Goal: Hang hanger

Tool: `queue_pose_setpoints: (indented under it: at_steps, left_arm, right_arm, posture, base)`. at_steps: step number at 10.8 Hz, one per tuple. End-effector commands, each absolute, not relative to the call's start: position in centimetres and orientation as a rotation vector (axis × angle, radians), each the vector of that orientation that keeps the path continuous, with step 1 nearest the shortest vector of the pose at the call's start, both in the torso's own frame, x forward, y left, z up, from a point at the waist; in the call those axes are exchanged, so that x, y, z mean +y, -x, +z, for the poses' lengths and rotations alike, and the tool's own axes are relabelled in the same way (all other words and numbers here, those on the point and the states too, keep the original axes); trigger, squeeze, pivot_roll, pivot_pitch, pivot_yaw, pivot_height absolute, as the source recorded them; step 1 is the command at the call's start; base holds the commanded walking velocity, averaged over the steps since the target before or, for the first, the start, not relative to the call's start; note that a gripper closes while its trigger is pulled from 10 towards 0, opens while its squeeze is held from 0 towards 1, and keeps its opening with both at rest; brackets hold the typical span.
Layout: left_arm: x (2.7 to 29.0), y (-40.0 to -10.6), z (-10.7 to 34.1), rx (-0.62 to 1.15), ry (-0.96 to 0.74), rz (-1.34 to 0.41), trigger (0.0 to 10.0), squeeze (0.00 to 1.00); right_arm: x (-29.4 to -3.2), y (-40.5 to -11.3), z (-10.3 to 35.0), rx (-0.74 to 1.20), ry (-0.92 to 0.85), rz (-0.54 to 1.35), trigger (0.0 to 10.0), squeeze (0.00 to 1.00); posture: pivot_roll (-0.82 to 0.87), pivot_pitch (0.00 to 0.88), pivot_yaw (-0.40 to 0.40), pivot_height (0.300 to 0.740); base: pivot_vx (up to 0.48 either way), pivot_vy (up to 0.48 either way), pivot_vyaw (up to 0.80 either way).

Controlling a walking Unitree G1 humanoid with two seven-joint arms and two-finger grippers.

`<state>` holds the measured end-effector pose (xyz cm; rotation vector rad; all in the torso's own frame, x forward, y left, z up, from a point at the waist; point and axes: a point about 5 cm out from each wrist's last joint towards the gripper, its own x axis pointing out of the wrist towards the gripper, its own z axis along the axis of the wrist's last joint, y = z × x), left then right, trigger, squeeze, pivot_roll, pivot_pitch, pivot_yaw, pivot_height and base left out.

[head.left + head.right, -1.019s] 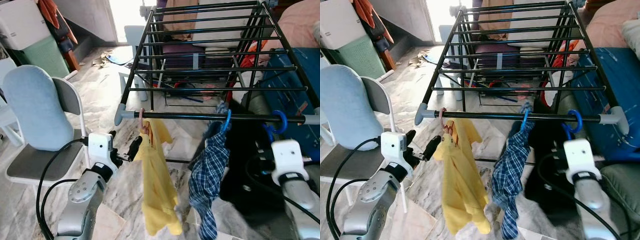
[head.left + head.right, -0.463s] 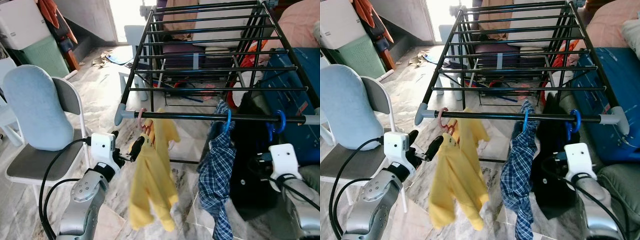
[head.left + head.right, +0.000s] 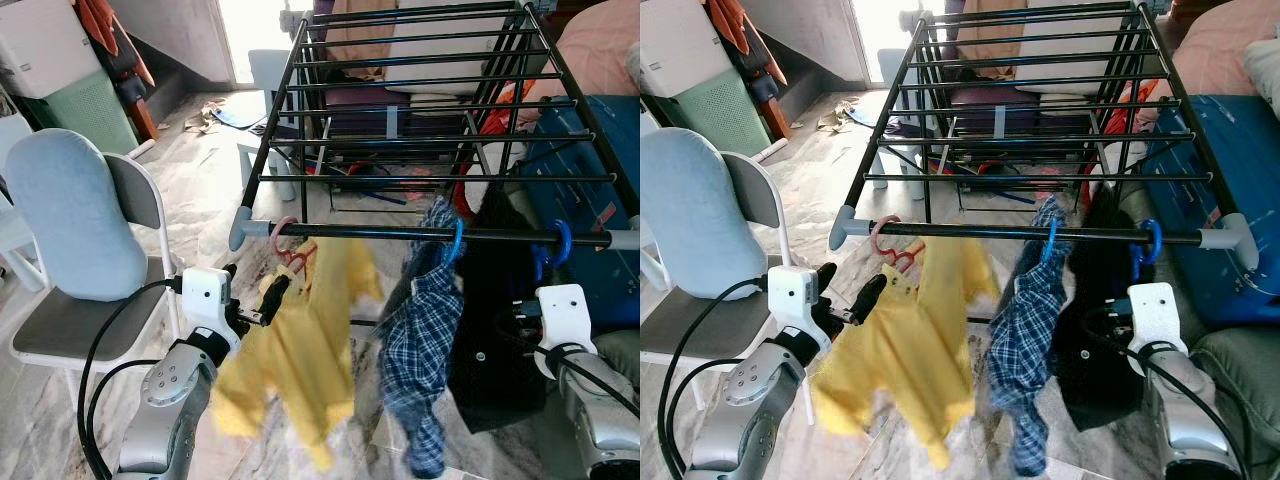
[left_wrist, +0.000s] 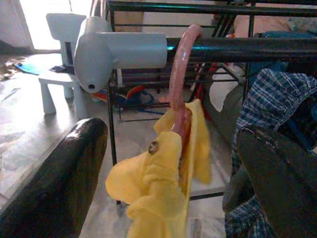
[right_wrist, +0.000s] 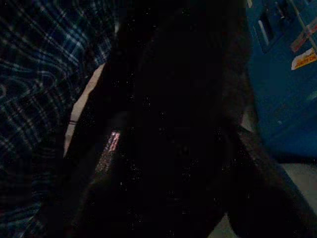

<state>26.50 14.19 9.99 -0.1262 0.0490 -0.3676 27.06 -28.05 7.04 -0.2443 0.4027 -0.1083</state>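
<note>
Pink hanger (image 4: pixel 179 84): hooked over the front rail (image 3: pixel 430 233) of the black drying rack (image 3: pixel 1040 110), close to the grey end cap (image 4: pixel 116 52) at the robot's left. The hook bears the load, so the hanging itself looks done.
Yellow shirt (image 3: pixel 300 370): hangs from that hanger, its lower part blurred and flared to one side (a swinging garment, I judge). Its collar button sits just under the hook in the left wrist view.
Left gripper (image 3: pixel 252 298): just beside the shirt's collar, below the rail; fingers (image 4: pixel 54 183) spread wide apart with the hanger's neck and collar seen between them, nothing pinched. Likely placed so as to let the hanger carry itself.
Right gripper (image 3: pixel 1110 325): low, against the black garment (image 3: pixel 490 320); that wrist view is too dark, so I cannot tell whether its fingers are apart or together.
Neighbours on the rail: plaid shirt (image 3: pixel 420 350) on a blue hanger (image 3: pixel 455 240), then the black garment by a second blue hook (image 3: pixel 560 243); all well spaced along the rail.
Surroundings: chair with blue backrest (image 3: pixel 75 215) at the left, blue suitcase (image 3: pixel 1215 170) at the right.
Risk: a swinging shirt may brush the open fingers.
</note>
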Motion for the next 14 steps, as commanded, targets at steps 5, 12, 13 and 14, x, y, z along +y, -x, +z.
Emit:
queue_pose_setpoints:
  at_steps: [5, 12, 13, 14]
  left_arm:
    - [14.3, -26.5, 9.9, 0.055, 0.113, -0.359, 10.0, 0.00]
    - [14.3, -26.7, 10.0, 0.051, 0.112, -0.351, 10.0, 0.00]
    - [14.5, -26.9, 10.2, 0.039, 0.109, -0.339, 10.0, 0.00]
    - [14.6, -26.9, 10.4, 0.025, 0.116, -0.325, 10.0, 0.00]
  right_arm:
    - [-28.2, -27.5, 7.1, 0.389, 0.263, -0.125, 0.0, 0.00]
    - [-28.0, -27.7, 8.0, 0.303, 0.283, -0.146, 0.0, 0.00]
    - [-27.8, -27.7, 9.3, 0.216, 0.299, -0.165, 0.0, 0.00]
    - [-27.5, -27.3, 9.9, 0.170, 0.293, -0.190, 0.0, 0.00]
  posture:
    - [-0.23, 0.000, 0.072, 0.740]
    - [-0.23, 0.000, 0.072, 0.740]
    - [-0.23, 0.002, 0.074, 0.740]
    - [-0.23, 0.004, 0.076, 0.740]
  base:
    - [0.000, 0.000, 0.00]
    - [0.000, 0.000, 0.00]
    - [0.000, 0.000, 0.00]
    - [0.000, 0.000, 0.00]
